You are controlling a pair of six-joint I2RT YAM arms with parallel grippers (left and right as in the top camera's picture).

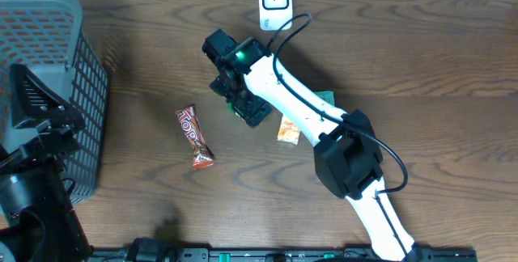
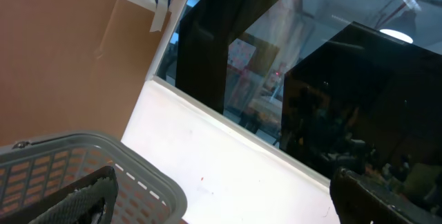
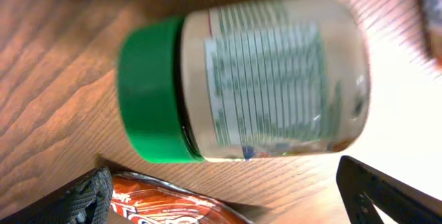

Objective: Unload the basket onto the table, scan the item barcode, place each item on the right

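Jar point(image 3: 269, 79), green-lidded, on its side

Right arm point(image 1: 287, 92), centre of the overhead view: white link shells, black joint housings, bulky black elbow block point(image 1: 348, 163) centre right. Thin cable point(image 1: 396, 155), black, curves off that block; second cable point(image 1: 295, 23), also black, arcs near top centre. Green LED point(image 1: 240, 54) lit on the black wrist module. Right gripper point(image 1: 247, 110) black. Left arm point(image 1: 32, 205), lower left corner, all black, details hard to read. Wrist views: black fingers point(image 3: 86, 198), lower-left one textured, lower-right one smooth and angular.
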